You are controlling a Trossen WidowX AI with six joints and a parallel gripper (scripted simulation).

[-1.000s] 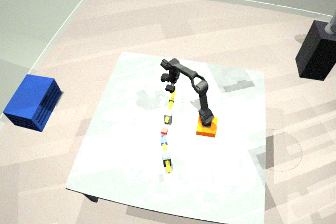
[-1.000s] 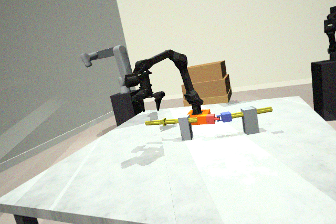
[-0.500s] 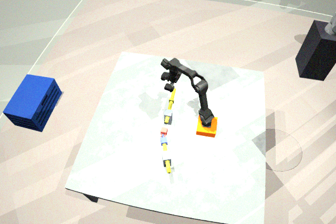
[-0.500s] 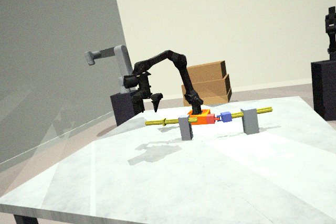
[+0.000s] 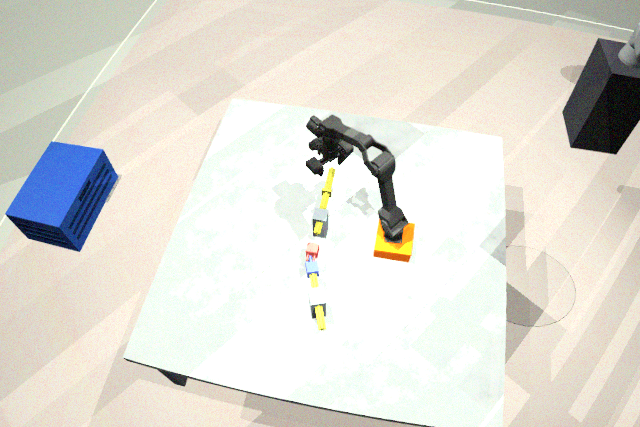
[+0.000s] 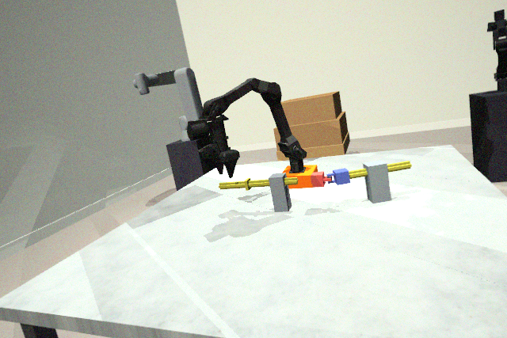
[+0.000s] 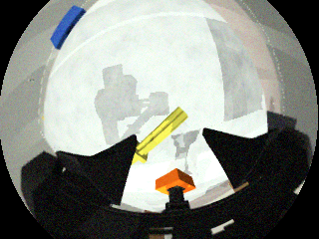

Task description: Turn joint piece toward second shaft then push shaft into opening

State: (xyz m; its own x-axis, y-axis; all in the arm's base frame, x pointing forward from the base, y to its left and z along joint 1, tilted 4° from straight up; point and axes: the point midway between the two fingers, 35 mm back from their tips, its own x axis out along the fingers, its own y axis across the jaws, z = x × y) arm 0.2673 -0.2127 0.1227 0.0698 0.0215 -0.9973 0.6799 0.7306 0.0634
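Observation:
The red joint piece (image 5: 312, 249) (image 6: 317, 179) sits hinged on the blue part (image 5: 312, 269) (image 6: 341, 176) at the end of the first yellow shaft (image 5: 321, 317) (image 6: 399, 166). That shaft is held by a grey block (image 6: 377, 184). The red piece faces roughly toward the second yellow shaft (image 5: 324, 200) (image 6: 257, 183) (image 7: 161, 131), which passes through its own grey block (image 5: 320, 215) (image 6: 280, 194). A gap separates shaft end and red piece; the opening's inside is hidden. My gripper (image 5: 330, 161) (image 6: 226, 174) (image 7: 170, 134) is open and empty, near the second shaft's outer end.
The arm stands on an orange base (image 5: 393, 245) (image 6: 313, 171) (image 7: 174, 181) to one side of the shafts. The second shaft has a small collar (image 6: 247, 184) between its outer end and the block. A blue cabinet (image 5: 62, 192) and brown boxes (image 6: 313, 123) stand off the table.

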